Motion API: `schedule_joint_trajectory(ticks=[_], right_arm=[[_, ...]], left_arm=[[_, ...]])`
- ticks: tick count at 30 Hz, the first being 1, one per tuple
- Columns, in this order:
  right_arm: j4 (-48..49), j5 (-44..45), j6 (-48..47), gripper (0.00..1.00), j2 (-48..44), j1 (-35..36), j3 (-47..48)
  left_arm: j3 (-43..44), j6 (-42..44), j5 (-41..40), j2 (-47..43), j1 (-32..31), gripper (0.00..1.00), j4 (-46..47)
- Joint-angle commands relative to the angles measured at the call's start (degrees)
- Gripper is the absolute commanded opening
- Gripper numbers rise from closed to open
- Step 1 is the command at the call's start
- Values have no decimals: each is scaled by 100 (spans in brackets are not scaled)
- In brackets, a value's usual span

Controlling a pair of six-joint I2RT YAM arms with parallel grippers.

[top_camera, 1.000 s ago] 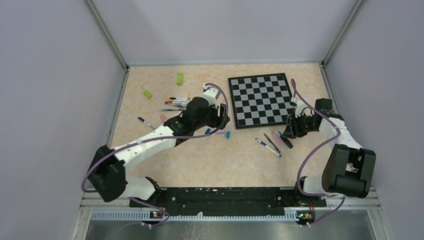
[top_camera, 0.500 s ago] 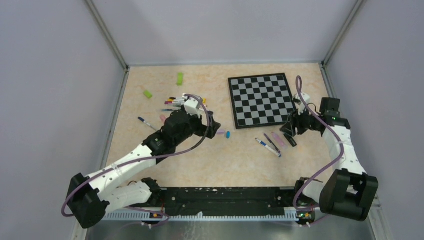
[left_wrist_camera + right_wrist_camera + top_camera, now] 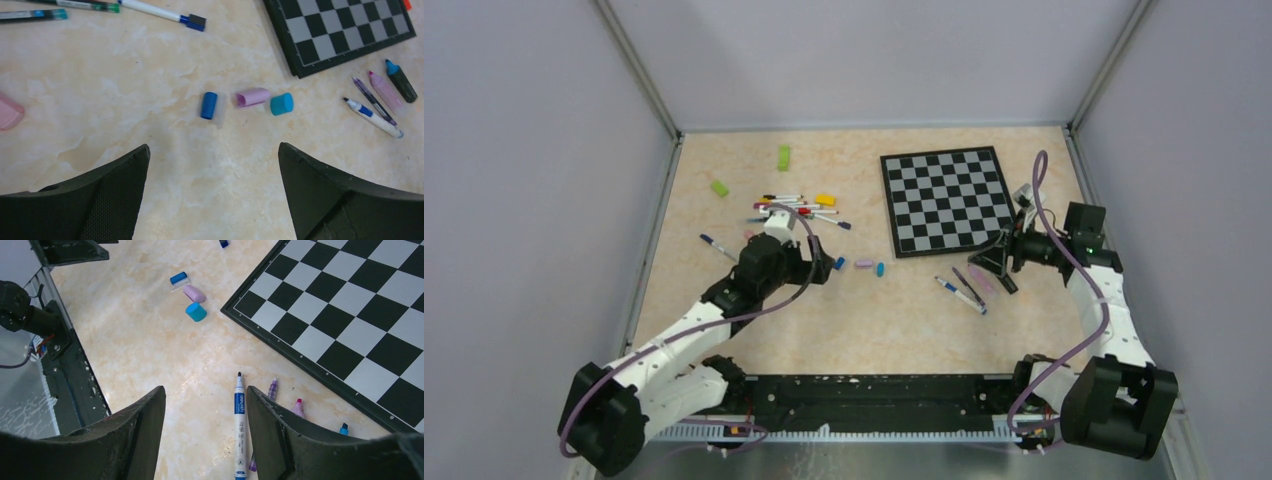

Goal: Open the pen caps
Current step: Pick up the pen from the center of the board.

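Two arms stretched out from the near edge. We saw the left arm slanting toward 1 o'clock, its left gripper (image 3: 816,264) low over the table (image 3: 894,325), fingers spread wide with nothing between them. The right arm rose toward 12 o'clock, then turned its wrist toward 9 o'clock. The right gripper (image 3: 992,266) hung there with fingers apart, pinching nothing.

Three loose caps lay in a row at 3 o'clock of the left gripper: a blue cap (image 3: 209,105), a pink cap (image 3: 253,96) and a teal cap (image 3: 281,103), with only bare table between them and that gripper. Below the right gripper lay a blue-and-white pen (image 3: 239,430), its tip bare, with more pens just beside it. The chessboard (image 3: 944,200) sat at their 12 o'clock. A bundle of pens (image 3: 789,207) lay at 12 o'clock of the left gripper, beside a yellow block (image 3: 825,199). Toward 11 o'clock were a green block (image 3: 783,157) and a second green block (image 3: 719,188).
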Motion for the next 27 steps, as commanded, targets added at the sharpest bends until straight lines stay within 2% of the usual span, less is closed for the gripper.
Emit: schedule_joint_trajectory(ticks=[1, 3, 5, 12, 16, 19, 21, 27], right_arm=[[278, -138, -45, 59, -104, -31, 18], [245, 34, -66, 59, -122, -30, 30], [222, 123, -103, 60, -129, -33, 2], [230, 252, -107, 60, -141, -32, -5], [257, 350, -107, 60, -158, -34, -22], [294, 461, -70, 60, -173, -31, -30], [315, 497, -59, 60, -168, -34, -31], [345, 538, -37, 60, -177, -34, -40]], left_arm=[[277, -80, 474, 537, 826, 99, 207], [515, 67, 647, 902, 1192, 97, 101], [889, 231, 615, 1267, 1414, 95, -387], [1772, 120, -364, 2054, 1907, 92, -1062], [2066, 41, -281, 2400, 2449, 72, -1174], [2456, -160, -458, 2974, 2614, 61, -1694], [2622, -263, -424, 3260, 2687, 57, -1927], [2713, -366, -601, 3510, 2751, 57, -1982]])
